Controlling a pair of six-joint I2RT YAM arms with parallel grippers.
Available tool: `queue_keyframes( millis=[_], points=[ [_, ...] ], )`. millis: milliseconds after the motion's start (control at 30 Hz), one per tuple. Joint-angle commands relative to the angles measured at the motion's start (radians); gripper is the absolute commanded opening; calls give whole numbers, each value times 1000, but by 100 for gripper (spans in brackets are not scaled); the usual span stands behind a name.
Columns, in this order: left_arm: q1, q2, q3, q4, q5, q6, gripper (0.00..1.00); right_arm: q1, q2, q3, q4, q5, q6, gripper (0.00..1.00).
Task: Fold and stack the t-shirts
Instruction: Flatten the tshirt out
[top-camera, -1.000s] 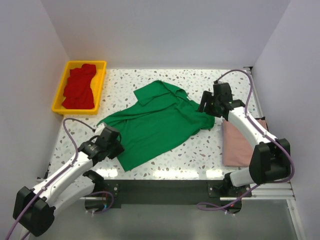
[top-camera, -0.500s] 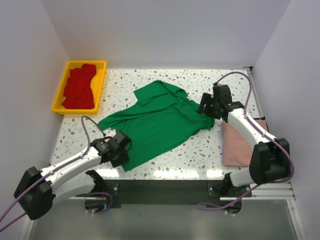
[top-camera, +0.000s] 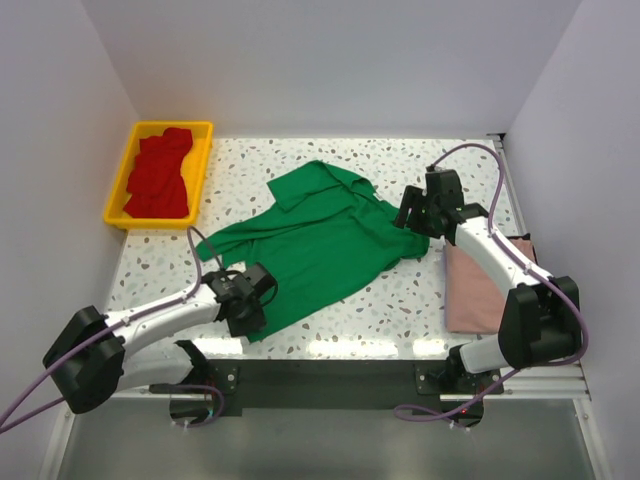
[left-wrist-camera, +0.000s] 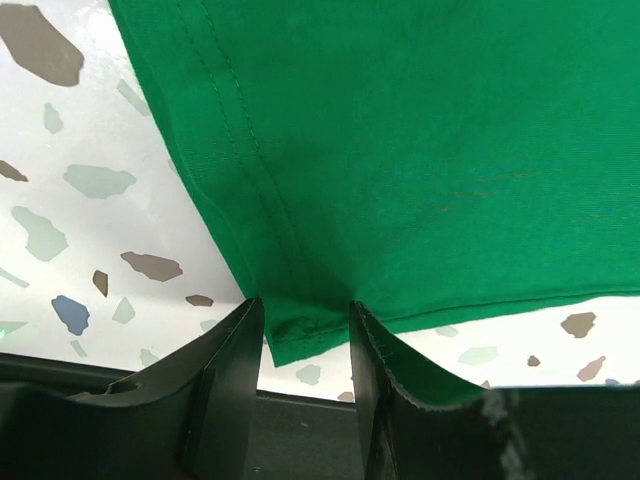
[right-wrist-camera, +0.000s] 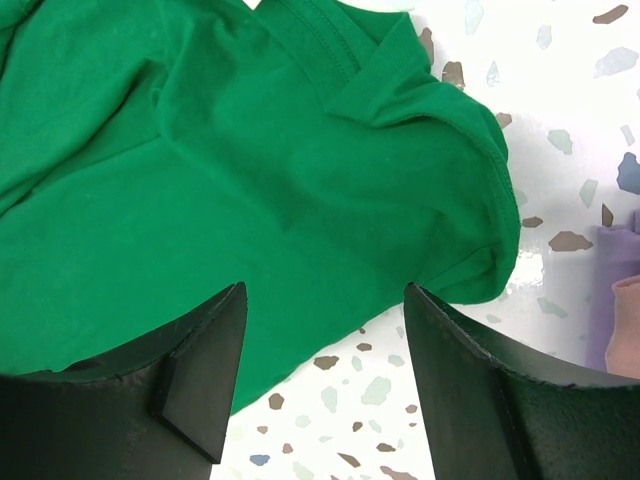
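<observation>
Overhead view, left to right: a yellow tray (top-camera: 172, 125) at the far left corner of the speckled table (top-camera: 400, 300) holds the red t-shirts (top-camera: 158, 178) in a heap. The left gripper (top-camera: 250, 308) sits at the near left corner of the green t-shirt (top-camera: 320, 240), which lies spread but rumpled across the middle of the table, with one part turned over on its far side. The right gripper (top-camera: 413, 215) hangs at the shirt's right edge, and the pink t-shirt (top-camera: 478, 285) lies flat along the table's right side, near the green one but apart from it. Likely faults from here: on the left, only the very tip of the hem corner lies between the fingers, so a pinch may catch too little cloth and lose it on lifting, or the fingertips may press the table and push the corner away. On the right, a grasp on the bunched sleeve could gather several layers and carry the wrinkle into the fold, and uneven lifting by the two arms would skew the shirt. Left wrist view: the jaws stand partly apart, straddling the hem corner, which lies flat in the gap and looks unpinched. Right wrist view: the jaws are spread wide over the sleeve and hold nothing; whether they touch the cloth cannot be told.
</observation>
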Motion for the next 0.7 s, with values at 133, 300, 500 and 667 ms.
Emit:
queue_keyframes(
  millis=[133,300,500,667],
  points=[
    [-13,60,4,62,20,31,43,4,-19,1,43,-6,13,68],
    [42,60,51,62,-48,75,11,4,-8,6,41,-6,13,68],
    [338,39,128,134,-73,265,0,4,16,-2,46,-6,12,68],
    [600,54,200,181,-44,376,0,4,28,-25,61,-6,12,68]
  ],
)
